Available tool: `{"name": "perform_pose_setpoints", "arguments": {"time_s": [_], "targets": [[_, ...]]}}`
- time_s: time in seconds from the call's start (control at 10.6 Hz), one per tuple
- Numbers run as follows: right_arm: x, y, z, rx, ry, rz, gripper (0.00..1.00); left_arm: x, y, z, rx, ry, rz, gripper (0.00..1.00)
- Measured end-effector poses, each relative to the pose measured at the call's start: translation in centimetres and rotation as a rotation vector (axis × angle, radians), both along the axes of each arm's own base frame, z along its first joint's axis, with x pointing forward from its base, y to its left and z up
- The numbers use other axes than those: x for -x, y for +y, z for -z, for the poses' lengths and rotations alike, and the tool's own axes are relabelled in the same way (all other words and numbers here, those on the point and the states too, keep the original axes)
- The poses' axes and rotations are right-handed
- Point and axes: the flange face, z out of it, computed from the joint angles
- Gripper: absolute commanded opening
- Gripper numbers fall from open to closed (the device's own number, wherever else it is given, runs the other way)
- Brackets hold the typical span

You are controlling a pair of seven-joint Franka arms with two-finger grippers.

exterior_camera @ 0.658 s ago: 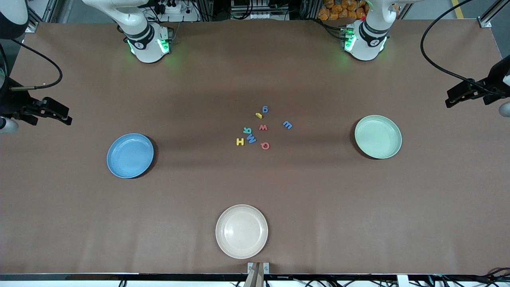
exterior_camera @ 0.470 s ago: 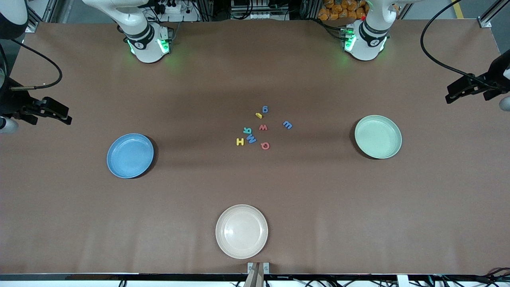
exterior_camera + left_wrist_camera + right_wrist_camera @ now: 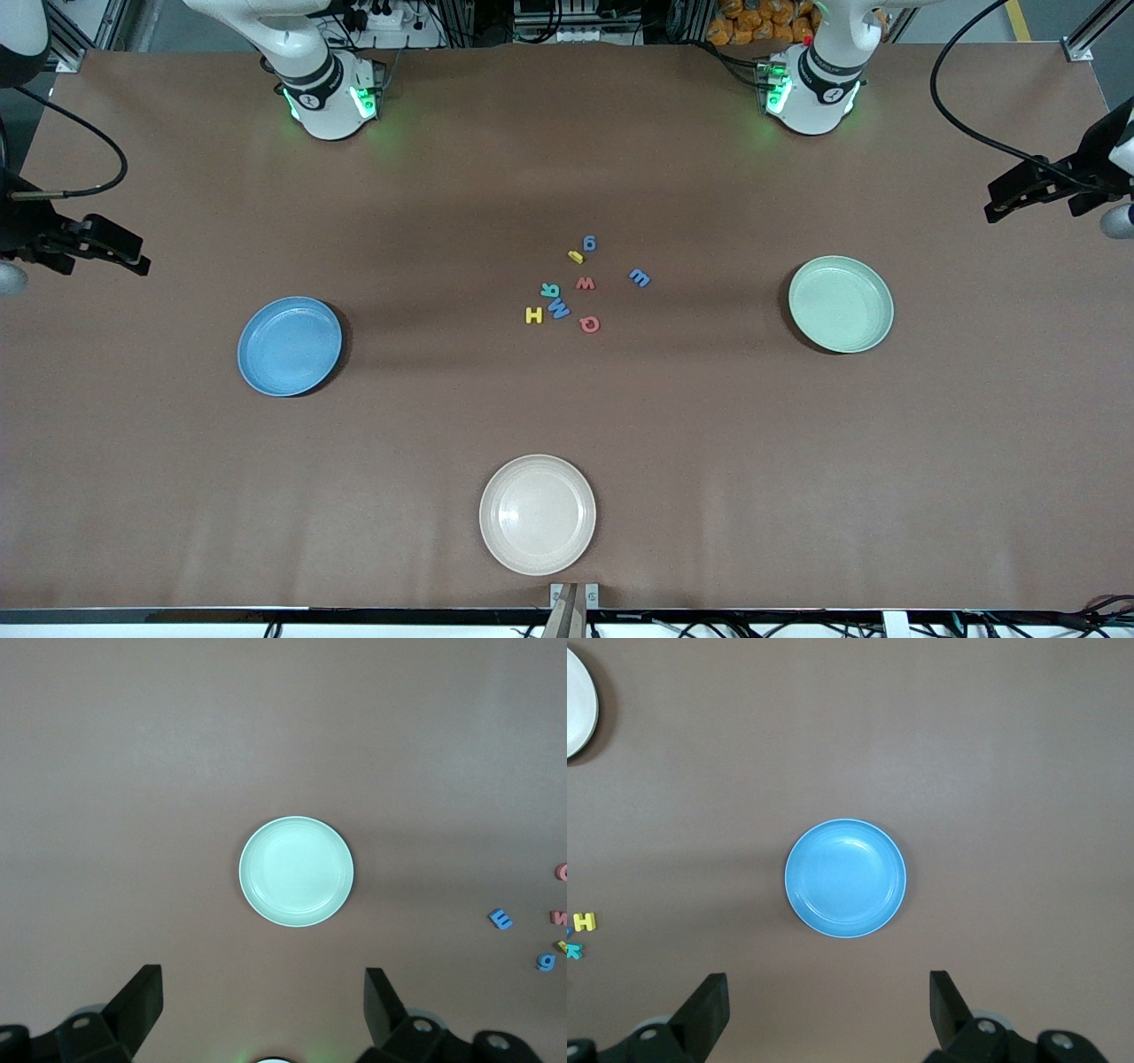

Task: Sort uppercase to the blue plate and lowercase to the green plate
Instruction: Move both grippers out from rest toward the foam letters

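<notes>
Eight small foam letters lie in a loose cluster at the middle of the table [image 3: 567, 142], none on a plate. Farthest from the front camera is the blue g [image 3: 589, 243], with the yellow hooked piece [image 3: 576, 257] just beside it. The red w [image 3: 585, 283] sits in the middle of the group, and the small blue E [image 3: 640, 278] lies a little apart, toward the left arm's end. The teal R [image 3: 550, 290] and the blue M [image 3: 560, 308] nearly touch; the yellow H [image 3: 533, 315] is just beside the M, and the red Q [image 3: 589, 324] is nearest the camera.

The blue plate [image 3: 290, 346] rests toward the right arm's end, and the green plate [image 3: 841, 304] toward the left arm's end. Each has bare table all around its rim and a wide open stretch between it and the letters. A white plate [image 3: 538, 514] sits near the table edge closest to the camera, well apart from everything.

The right gripper [image 3: 828, 1010] hangs high over the blue plate's end of the table, fingers spread wide with nothing between them. The left gripper [image 3: 264, 1005] hangs high over the green plate's end (at the frame's margin in the front view), fingers likewise spread and holding nothing.
</notes>
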Motion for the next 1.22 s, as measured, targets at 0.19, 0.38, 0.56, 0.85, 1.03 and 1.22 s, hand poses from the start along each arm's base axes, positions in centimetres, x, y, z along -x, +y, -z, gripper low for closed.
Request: {"name": "perform_pose_setpoints", "arguments": {"time_s": [0.19,0.38,0.56,0.85,1.03,1.22], "targets": [[-0.2,0.3,1.1,0.000,0.011,-0.005,1.00,0.0,-0.2,0.2,0.000,0.005,0.004,1.00],[-0.6,0.8,2.8,0.000,0.012,-0.013,1.00,0.2,-0.6,0.2,0.001,0.005,0.012,1.00],[-0.8,1.0,3.7,0.000,0.019,-0.015,1.00,0.6,-1.4,1.1,0.033,0.030,-0.021,1.00],[-1.1,2.4,4.6,0.000,0.033,0.011,1.00,1.3,-6.2,4.5,0.073,0.089,-0.116,1.00],[-1.9,5.8,6.6,0.002,0.051,0.026,1.00,1.8,-10.5,7.1,0.088,0.093,-0.161,1.00],[-2.8,10.0,9.4,0.004,0.061,0.044,1.00,2.6,-14.2,10.0,0.113,0.091,-0.219,1.00]]}}
